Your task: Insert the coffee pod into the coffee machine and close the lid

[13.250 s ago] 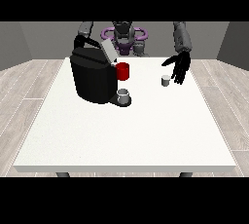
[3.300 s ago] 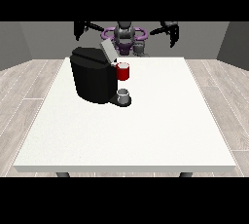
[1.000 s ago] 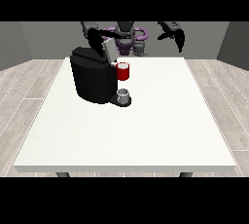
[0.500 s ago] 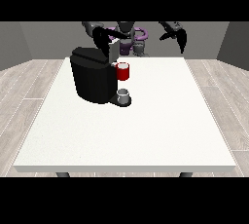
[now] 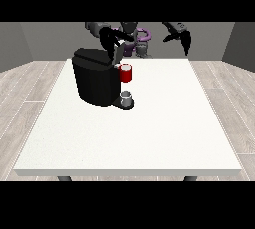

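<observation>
The black coffee machine [image 5: 97,81] stands on the white table [image 5: 149,133], left of the middle. Its red front part [image 5: 126,72] hangs over a small grey cup [image 5: 127,97] on the machine's base. A grey lid flap [image 5: 119,52] sticks up at the machine's top right corner. The hand at the view's left [image 5: 110,39] is right above that flap with its fingers pointing down at it; contact is not clear. The hand at the view's right [image 5: 181,37] hangs in the air past the table's far edge, fingers relaxed and holding nothing. The coffee pod's white top shows in the machine's red part.
The robot's purple and grey torso [image 5: 137,41] stands behind the table's far edge. Wooden floor [image 5: 30,81] surrounds the table. The machine and its cup are the only things standing on the table.
The hand at the view's left has moved right and down onto the machine's top by the lid flap. The hand at the view's right has stayed raised, drifting slightly right.
</observation>
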Available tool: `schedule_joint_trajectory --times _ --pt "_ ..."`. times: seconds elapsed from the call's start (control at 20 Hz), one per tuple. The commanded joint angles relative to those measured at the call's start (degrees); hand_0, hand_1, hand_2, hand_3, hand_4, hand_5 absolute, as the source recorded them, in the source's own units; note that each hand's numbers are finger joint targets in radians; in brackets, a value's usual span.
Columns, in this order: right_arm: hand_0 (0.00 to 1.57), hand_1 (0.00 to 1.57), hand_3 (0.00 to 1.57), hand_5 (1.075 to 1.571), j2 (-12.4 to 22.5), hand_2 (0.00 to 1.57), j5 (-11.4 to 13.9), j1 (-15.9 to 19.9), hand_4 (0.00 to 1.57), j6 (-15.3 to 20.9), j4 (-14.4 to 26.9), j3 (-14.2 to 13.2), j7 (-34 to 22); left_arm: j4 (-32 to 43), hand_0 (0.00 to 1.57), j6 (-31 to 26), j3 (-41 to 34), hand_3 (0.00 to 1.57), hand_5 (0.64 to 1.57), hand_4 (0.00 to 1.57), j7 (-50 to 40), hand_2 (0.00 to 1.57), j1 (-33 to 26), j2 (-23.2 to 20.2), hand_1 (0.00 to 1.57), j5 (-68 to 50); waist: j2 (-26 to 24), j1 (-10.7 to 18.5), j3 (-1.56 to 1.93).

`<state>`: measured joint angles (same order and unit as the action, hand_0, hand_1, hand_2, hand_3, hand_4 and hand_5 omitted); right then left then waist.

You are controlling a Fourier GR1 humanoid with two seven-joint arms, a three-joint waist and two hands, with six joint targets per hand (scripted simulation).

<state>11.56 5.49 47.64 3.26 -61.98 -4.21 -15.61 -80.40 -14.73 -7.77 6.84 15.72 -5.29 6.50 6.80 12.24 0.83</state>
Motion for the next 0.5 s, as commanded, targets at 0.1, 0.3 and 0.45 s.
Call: schedule_joint_trajectory --times 0.1,0.3,0.45 --pt "0.00 0.00 0.00 1.571 -1.82 0.00 2.70 5.85 0.30 -0.15 -3.62 4.11 3.61 -0.25 0.00 -1.06 1.43 0.00 1.571 0.44 -1.32 0.00 3.12 0.46 0.00 -0.33 2.10 5.93 -0.80" --pt "0.00 0.00 0.00 1.571 -0.11 0.00 3.57 7.49 0.16 0.20 -6.66 4.27 -1.93 0.16 0.00 -0.64 1.59 0.00 1.571 0.43 0.16 0.00 3.81 0.68 0.00 0.05 2.41 8.45 -0.86" --pt "0.00 0.00 0.00 1.571 2.11 0.00 3.33 9.43 0.10 0.03 -7.84 2.67 -4.45 -0.42 0.00 -1.96 3.20 0.00 1.571 0.43 0.79 0.00 4.77 1.07 0.00 0.09 4.94 11.77 -0.83"
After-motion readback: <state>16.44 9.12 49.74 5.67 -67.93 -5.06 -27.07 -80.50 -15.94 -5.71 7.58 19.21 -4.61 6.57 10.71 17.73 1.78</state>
